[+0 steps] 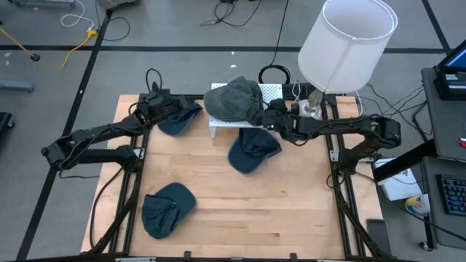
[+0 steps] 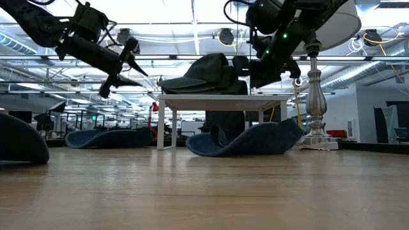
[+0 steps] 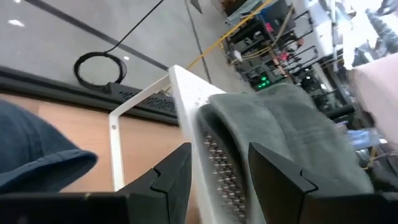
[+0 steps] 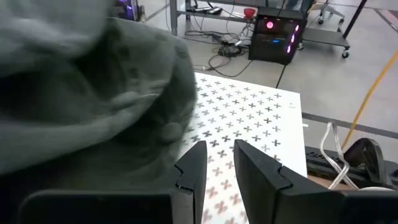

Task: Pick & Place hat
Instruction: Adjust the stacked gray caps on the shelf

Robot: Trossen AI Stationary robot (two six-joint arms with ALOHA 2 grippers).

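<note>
The nearest thing is a blue hat (image 1: 166, 209) lying flat at the front of the table (image 1: 291, 218). Nothing is touching it. A little farther back is another blue hat (image 1: 251, 151), in the middle, just in front of the small white stand (image 1: 218, 125).

The grey hat (image 1: 237, 99) sits on top of that stand. This looks like the hat being put down. The right gripper (image 1: 271, 116) is right beside the grey hat, over the stand. Its fingers (image 4: 193, 165) have a small gap and hold nothing. To do this step well, I think it should lift straight up and away, so it does not drag the hat off.

The left gripper (image 1: 162, 102) hangs above the back left of the table, over a third blue hat (image 1: 180, 118). Its fingers (image 3: 171, 174) are partly open and empty.

There are no boxes or bowls here. At the back corner stands a lamp (image 1: 342, 47)
</note>
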